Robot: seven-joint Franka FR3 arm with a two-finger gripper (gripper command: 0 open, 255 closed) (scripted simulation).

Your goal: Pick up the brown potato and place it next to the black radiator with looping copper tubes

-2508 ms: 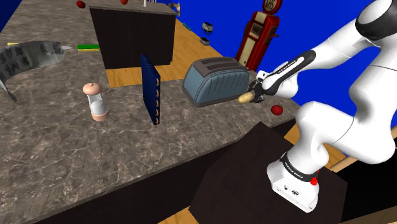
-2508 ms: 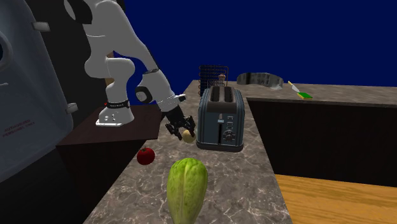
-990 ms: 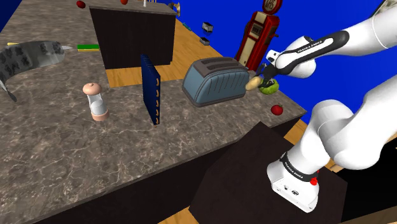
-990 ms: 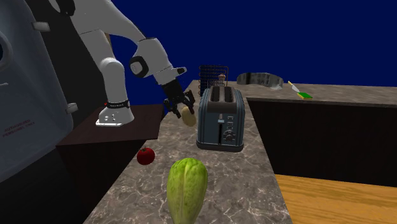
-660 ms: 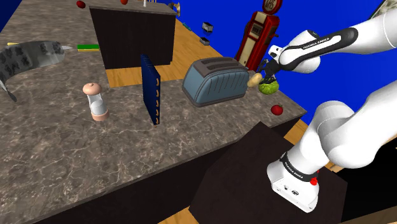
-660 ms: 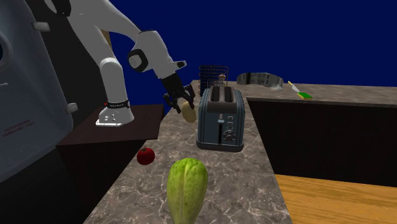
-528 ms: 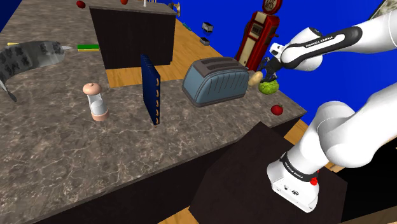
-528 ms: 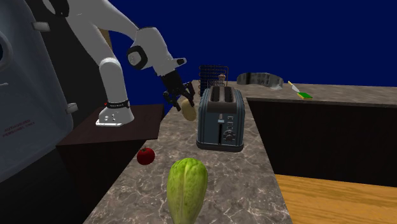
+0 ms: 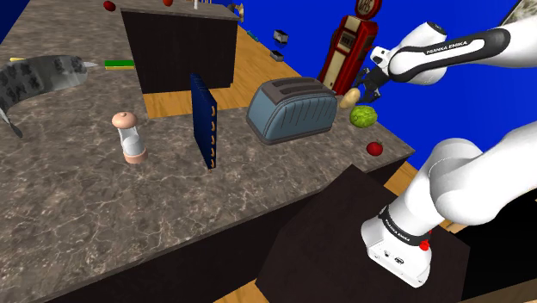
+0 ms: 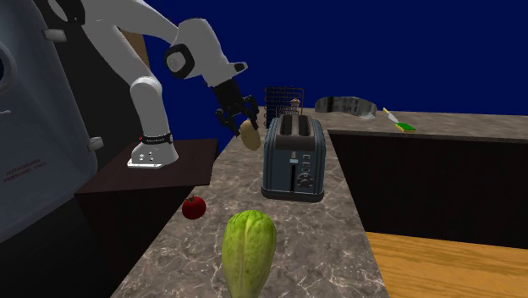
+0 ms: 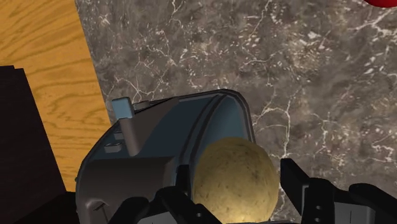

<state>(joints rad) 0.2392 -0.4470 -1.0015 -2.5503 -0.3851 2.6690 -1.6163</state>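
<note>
Black gripper [image 10: 244, 124] clasping the tan potato [image 9: 349, 98] between both fingers [image 11: 304, 191], held above the marbled counter [image 9: 172, 207], just beside the grey-blue toaster [image 9: 291, 109] toward the shoulder view's right, dark blue radiator [image 9: 203, 120] upright well left of it

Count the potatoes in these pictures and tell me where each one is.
1: the potato, clasped in the gripper, in the air beside the toaster. Others may be hidden behind the furniture.

Shoulder camera: high beside the stand [image 9: 331, 237], looking down across the worktop [image 9: 103, 215]. Second camera: low at the worktop's far end, facing back. Wrist camera: close above the toaster [image 11: 146, 165], which all share.
</note>
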